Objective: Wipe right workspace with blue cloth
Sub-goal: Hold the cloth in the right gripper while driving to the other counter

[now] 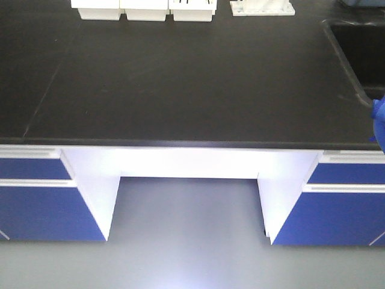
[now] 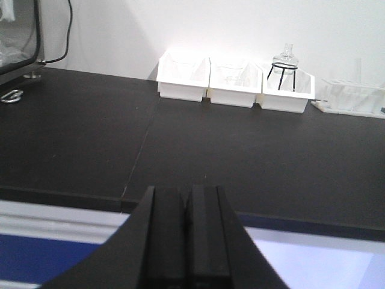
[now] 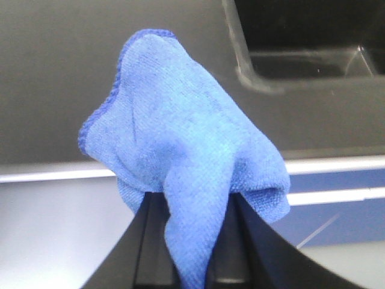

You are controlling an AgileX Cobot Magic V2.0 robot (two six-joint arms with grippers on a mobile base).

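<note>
1. the right gripper is clamped on the blue cloth, which bunches up above its fingers.
2. it sits at the near right edge of the black benchtop, just near of the sink.
3. the left gripper has its fingers pressed together with nothing between them, over the benchtop's near edge.
4. white trays line the far side.

Front view looks down on the benchtop; both wrist views sit low, left sharing the white trays.
</note>
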